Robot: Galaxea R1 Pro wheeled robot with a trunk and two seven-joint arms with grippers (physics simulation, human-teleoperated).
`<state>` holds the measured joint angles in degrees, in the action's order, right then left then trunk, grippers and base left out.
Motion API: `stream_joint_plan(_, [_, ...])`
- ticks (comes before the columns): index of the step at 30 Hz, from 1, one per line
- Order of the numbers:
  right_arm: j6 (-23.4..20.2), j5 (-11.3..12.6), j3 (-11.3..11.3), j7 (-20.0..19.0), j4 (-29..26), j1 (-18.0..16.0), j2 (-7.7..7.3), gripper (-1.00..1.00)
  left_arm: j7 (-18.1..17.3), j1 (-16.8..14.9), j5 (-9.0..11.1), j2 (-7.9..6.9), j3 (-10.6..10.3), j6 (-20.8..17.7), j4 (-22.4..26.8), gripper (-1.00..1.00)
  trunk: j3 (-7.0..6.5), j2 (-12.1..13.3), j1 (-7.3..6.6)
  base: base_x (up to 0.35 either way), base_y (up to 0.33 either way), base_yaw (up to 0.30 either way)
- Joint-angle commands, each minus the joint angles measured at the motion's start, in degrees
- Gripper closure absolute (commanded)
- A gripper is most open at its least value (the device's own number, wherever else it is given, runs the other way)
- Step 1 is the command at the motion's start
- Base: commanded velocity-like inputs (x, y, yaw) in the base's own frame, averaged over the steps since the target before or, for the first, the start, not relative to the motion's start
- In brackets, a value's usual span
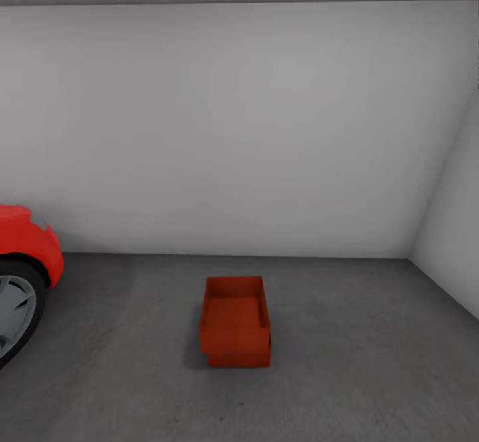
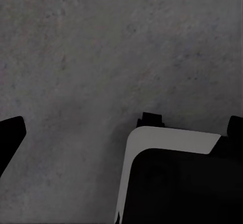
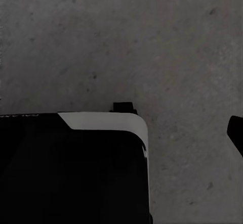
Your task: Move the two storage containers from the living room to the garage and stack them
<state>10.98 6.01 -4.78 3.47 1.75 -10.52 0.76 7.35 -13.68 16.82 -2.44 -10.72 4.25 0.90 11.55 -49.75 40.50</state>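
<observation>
Both wrist cameras look straight down at the dark grey concrete floor (image 2: pixel 101 57), so each arm appears to hang low beside the robot's base with its gripper pointing at the ground. In the left wrist view a black finger tip (image 2: pixel 10 135) enters from one edge and a second dark tip (image 2: pixel 235 125) from the opposite edge, well apart, with bare floor between them: the left gripper (image 2: pixel 122 130) stands wide and holds nothing. In the right wrist view one dark finger tip (image 3: pixel 236 133) shows at the edge; its partner cannot be made out against the black body, so how far the right gripper is spread cannot be told. A black and white part of the robot's base (image 2: pixel 172 178) cuts off the lower part of each wrist picture.

In the head view the storage containers (image 1: pixel 235 322) sit on the floor near the pale grey back wall (image 1: pixel 233 129). They appear to be two bins, one on the other, the upper one shifted slightly to the left, though the join is hard to read. Left of the containers, well apart, the red car (image 1: pixel 30 242) is cut off by the frame, showing one fender and part of a wheel (image 1: pixel 16 309).
</observation>
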Motion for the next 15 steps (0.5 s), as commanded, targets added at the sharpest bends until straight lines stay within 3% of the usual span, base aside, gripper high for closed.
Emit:
stream_joint_plan(1, [0.36, 0.59, -0.49, 0.13, 0.19, -0.07, 0.03, -1.0, 0.13, -0.03, 0.5, 0.0, -0.48, 0.15, -0.02, -1.0, -0.02, -0.06, 0.01, 0.0, 0.0, 0.0])
stream_joint_plan(15, [0.24, 0.41, -0.64, -0.12, 0.19, -0.06, 0.03, -1.0, 0.13, -0.03, 0.49, -0.02, -0.46, 0.15, -0.02, -1.0, -1.3, -0.06, 0.01, 0.0, 0.0, 0.0])
